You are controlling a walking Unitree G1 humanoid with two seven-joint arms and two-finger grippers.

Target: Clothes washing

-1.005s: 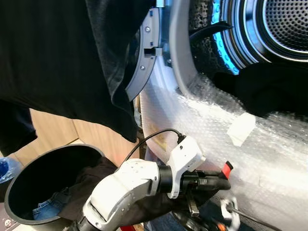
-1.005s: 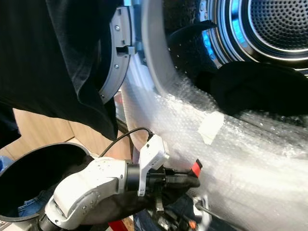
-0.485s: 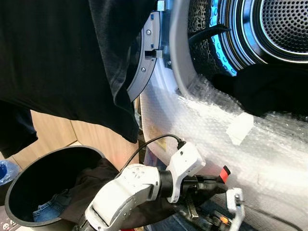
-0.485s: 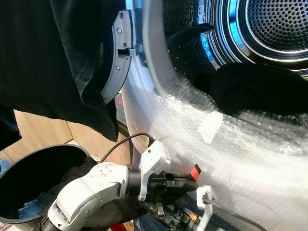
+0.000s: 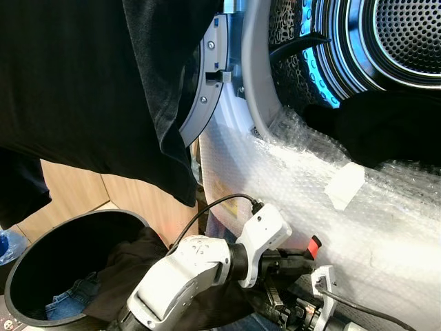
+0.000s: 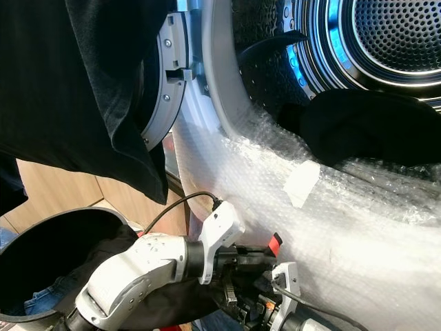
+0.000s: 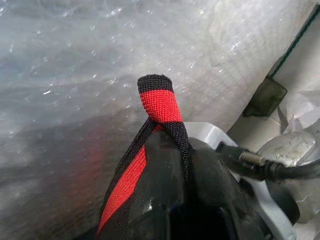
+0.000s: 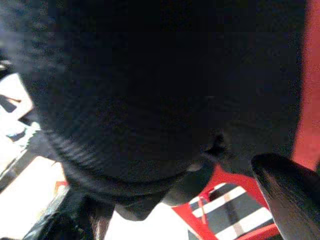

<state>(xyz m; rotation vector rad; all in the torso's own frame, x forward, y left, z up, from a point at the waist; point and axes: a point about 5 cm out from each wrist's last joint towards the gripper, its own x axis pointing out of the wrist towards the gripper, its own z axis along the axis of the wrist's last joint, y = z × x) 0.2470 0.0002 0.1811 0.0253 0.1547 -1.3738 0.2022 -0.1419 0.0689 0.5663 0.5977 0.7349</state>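
The washer drum (image 5: 406,34) stands open at the upper right, and a black garment (image 5: 386,127) lies in its mouth. Another black garment (image 5: 89,83) hangs over the open door (image 5: 207,89). My left gripper (image 5: 301,261) is low in front of the bubble-wrapped washer front (image 5: 331,207), its black fingers (image 7: 200,195) together, a red-and-black strap (image 7: 157,102) over them. Dark cloth (image 5: 134,262) spills from the black basket (image 5: 27,255) and runs under my left arm. My right gripper (image 5: 310,314) sits just below the left one, pressed against dark cloth (image 8: 140,90).
Jeans (image 5: 69,300) lie in the bottom of the basket. A white tape patch (image 5: 344,185) sits on the bubble wrap. Wooden panels (image 5: 131,196) stand behind the basket. A red frame (image 8: 220,200) lies under the right gripper.
My right gripper has shifted only slightly, still under the left gripper. The left arm has drawn back slightly. The garments have stayed put.
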